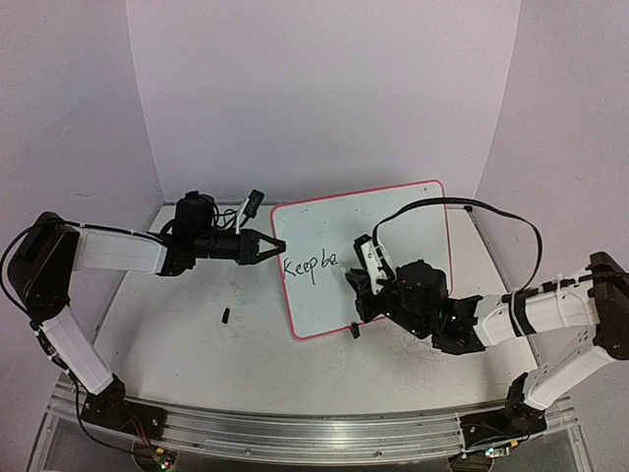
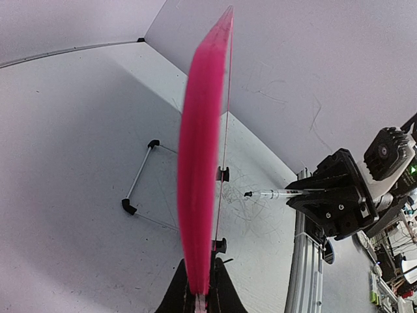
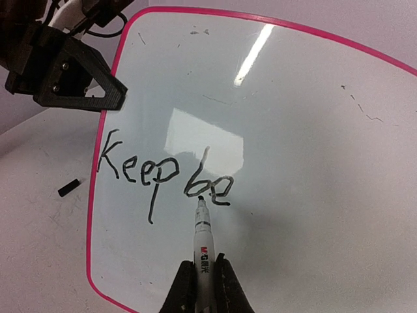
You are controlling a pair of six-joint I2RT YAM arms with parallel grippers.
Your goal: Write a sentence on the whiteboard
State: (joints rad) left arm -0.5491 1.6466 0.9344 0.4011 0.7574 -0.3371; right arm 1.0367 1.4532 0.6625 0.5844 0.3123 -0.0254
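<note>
Right end effector (image 3: 199,277) closed on marker (image 3: 202,238), tip touching the whiteboard (image 3: 306,169) at the sentence (image 3: 163,173), which reads "Keep be". Left end effector (image 2: 199,293) clamped on the whiteboard's left rim. Whiteboard stands tilted, mid-worktop (image 1: 197,334), nearer the far edge.

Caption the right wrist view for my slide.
Right fingers hold a marker to the whiteboard, the sentence reading "Keep be" so far, while left fingers clamp its pink rim.

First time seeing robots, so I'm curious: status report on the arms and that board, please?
Left gripper shut on whiteboard edge. Right gripper shut on marker, tip on board. Sentence reads "Keep be" so far. Nothing blocking.
</note>
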